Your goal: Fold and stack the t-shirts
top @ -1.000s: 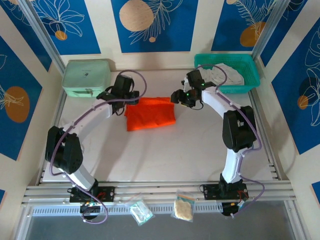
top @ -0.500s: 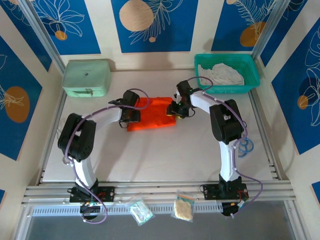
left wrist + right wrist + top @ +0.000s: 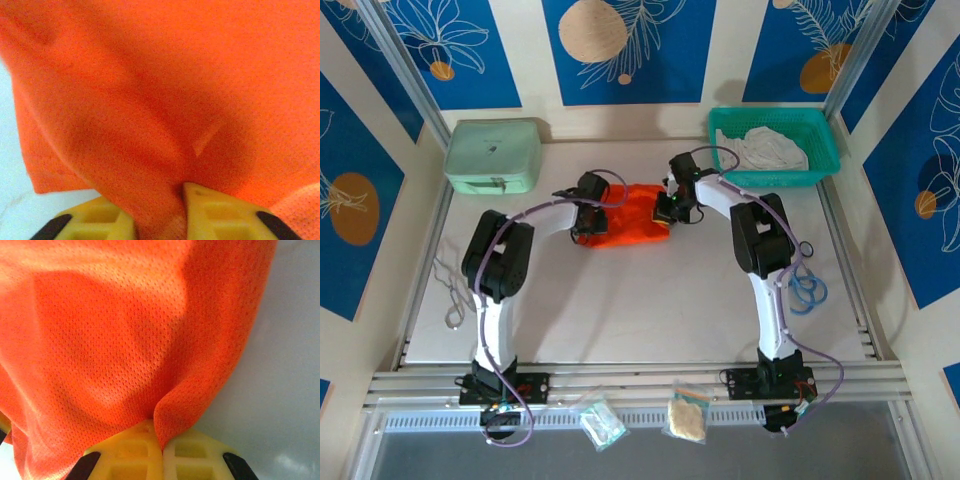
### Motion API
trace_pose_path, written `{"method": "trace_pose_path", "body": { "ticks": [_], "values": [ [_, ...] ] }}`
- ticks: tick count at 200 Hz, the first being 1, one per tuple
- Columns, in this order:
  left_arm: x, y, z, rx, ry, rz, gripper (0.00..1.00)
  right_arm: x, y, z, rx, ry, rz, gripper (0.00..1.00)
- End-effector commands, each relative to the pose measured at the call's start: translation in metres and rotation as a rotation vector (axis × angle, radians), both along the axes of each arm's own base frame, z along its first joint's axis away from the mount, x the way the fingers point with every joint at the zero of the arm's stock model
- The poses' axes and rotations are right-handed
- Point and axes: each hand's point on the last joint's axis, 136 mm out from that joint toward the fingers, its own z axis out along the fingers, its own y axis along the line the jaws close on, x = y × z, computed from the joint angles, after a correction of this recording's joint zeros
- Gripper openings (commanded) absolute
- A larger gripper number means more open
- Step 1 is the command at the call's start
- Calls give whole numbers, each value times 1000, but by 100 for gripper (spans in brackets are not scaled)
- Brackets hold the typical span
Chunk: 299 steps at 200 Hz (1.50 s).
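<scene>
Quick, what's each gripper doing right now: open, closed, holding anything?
Left gripper: partly open, closing around a fold of the orange t-shirt.
Right gripper: closed, pinching the orange t-shirt's edge.

The overhead view was bright and evenly lit from above, sharp across the white table [image 3: 620, 300], with only faint, soft shadows beneath the arms. Both wrist views were dimmer and warmer. In the left one the orange tee [image 3: 160, 100] lay out of focus (its weave barely readable), darkened by a broad fold shadow. In the right one the mesh was crisp mid-frame, while the table blurred to pale grey.
</scene>
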Motion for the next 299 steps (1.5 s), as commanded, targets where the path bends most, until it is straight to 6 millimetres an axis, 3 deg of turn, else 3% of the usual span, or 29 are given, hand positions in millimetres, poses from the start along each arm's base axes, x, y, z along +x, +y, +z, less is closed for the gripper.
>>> {"method": "trace_pose_path", "body": {
  "ticks": [1,80,110,144,155,174,205,218,241,270,299],
  "values": [
    [12,8,-14,34,54,-10,23,14,-11,-9,-17,19,-8,0],
    [114,9,-6,23,51,-52,21,105,-31,-7,-28,-75,-56,0],
    [135,9,-5,0,26,-60,21,128,-37,-7,-3,-108,-88,0],
    [146,9,-1,-9,-17,-77,22,139,-39,0,39,-142,-98,0],
    [148,8,3,-11,-30,-81,27,140,-38,6,50,-156,-90,12],
    [152,9,17,-7,-61,-83,47,139,-36,23,56,-178,-72,31],
    [155,9,63,-10,-136,-94,65,134,-40,72,36,-248,-44,51],
    [154,12,90,-5,-178,-92,71,130,-42,96,23,-283,-35,56],
    [149,17,143,-4,-262,-90,82,119,-47,138,-4,-343,-22,74],
    [133,25,213,-12,-386,-86,92,99,-53,181,-48,-417,-6,83],
    [104,37,269,-25,-504,-70,99,69,-56,225,-72,-505,9,88]
  ]
}}
